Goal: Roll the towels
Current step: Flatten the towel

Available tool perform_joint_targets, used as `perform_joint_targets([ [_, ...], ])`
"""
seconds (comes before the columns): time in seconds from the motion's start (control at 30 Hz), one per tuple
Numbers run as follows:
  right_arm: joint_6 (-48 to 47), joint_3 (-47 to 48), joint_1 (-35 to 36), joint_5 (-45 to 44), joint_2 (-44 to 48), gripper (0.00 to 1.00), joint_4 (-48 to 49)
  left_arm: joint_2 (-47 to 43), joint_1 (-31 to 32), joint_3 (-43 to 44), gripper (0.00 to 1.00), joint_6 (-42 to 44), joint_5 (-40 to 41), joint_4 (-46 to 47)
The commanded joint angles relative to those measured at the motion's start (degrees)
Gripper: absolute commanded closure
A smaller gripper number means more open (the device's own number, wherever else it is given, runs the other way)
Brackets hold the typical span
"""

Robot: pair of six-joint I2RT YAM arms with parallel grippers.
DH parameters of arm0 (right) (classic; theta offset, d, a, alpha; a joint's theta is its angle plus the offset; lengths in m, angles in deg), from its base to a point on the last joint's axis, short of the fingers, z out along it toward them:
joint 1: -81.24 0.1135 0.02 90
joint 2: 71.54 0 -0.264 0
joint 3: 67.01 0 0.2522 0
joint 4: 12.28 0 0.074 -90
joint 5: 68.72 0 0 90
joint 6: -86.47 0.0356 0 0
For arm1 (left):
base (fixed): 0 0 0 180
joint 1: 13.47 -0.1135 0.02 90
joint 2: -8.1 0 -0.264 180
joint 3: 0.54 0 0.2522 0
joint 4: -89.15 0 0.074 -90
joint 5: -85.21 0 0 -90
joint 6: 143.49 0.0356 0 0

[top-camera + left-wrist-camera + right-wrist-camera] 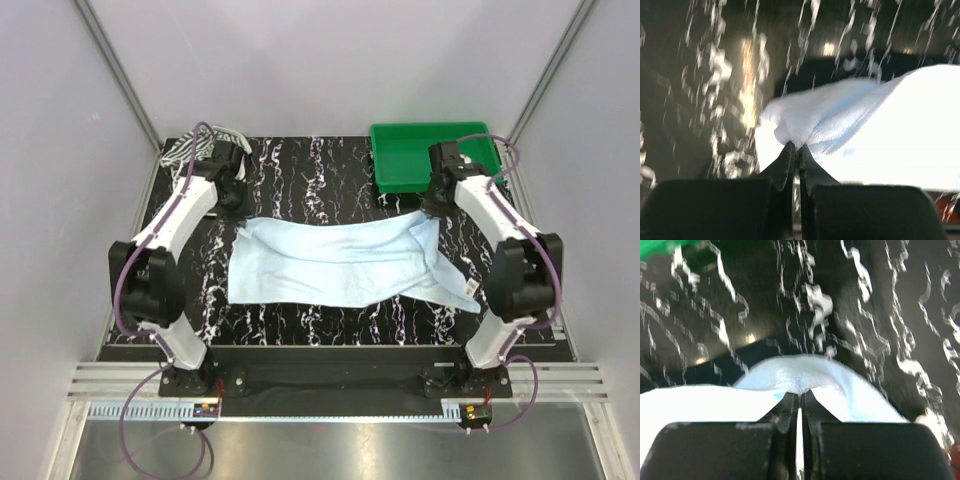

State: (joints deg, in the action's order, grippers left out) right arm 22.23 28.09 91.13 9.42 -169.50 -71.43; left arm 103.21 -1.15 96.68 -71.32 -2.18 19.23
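I'm clamping the far-left corner of the pale blue towel (330, 262) in my left gripper (796, 149) and its far-right corner in my right gripper (801, 396). The near part is lying spread on the table (300, 175). Risk: 2 thin pinches slipping, or uneven arm travel skewing the roll.

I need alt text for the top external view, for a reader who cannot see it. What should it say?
A pale blue towel lies partly spread across a black, white-veined table, with the left gripper and the right gripper each pinching one of its far corners. A green tray sits at the far right.
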Motion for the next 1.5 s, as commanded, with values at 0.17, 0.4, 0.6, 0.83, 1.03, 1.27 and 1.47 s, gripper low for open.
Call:
perform_joint_targets([
  [0.17, -3.51, 13.66, -6.98, 0.87, -13.13, 0.84, 3.11, 17.80, -3.79, 14.96, 1.00, -2.12, 2.03, 5.01],
  [0.4, -5.90, 20.09, -9.10, -4.49, -15.88, 0.13, -2.16, 15.05, -6.34, 12.81, 0.26, -4.67, 4.33, 6.05],
  [0.6, -5.89, 7.03, -7.70, 1.82, -0.43, 0.14, 1.78, -1.47, -4.23, -0.98, 0.21, -5.99, 7.49, 10.19],
  [0.83, -5.46, -1.18, -2.16, 7.03, 1.37, 0.16, 2.23, -8.79, 2.27, -15.24, 0.14, -10.38, 2.15, 15.28],
  [1.03, -7.03, 1.10, -2.16, 6.49, -6.19, 0.20, 2.32, -14.85, 2.27, -31.59, 0.20, -16.62, -2.25, 23.63],
  [1.27, -8.18, 8.30, -1.89, 5.00, -15.59, 0.24, 1.18, -12.15, 2.27, -38.46, 0.25, -18.38, -8.14, 30.23],
  [1.47, -8.80, 13.66, -1.80, 2.90, -21.22, 0.26, -0.49, -8.46, 1.92, -39.34, 0.25, -18.21, -6.31, 31.99],
])
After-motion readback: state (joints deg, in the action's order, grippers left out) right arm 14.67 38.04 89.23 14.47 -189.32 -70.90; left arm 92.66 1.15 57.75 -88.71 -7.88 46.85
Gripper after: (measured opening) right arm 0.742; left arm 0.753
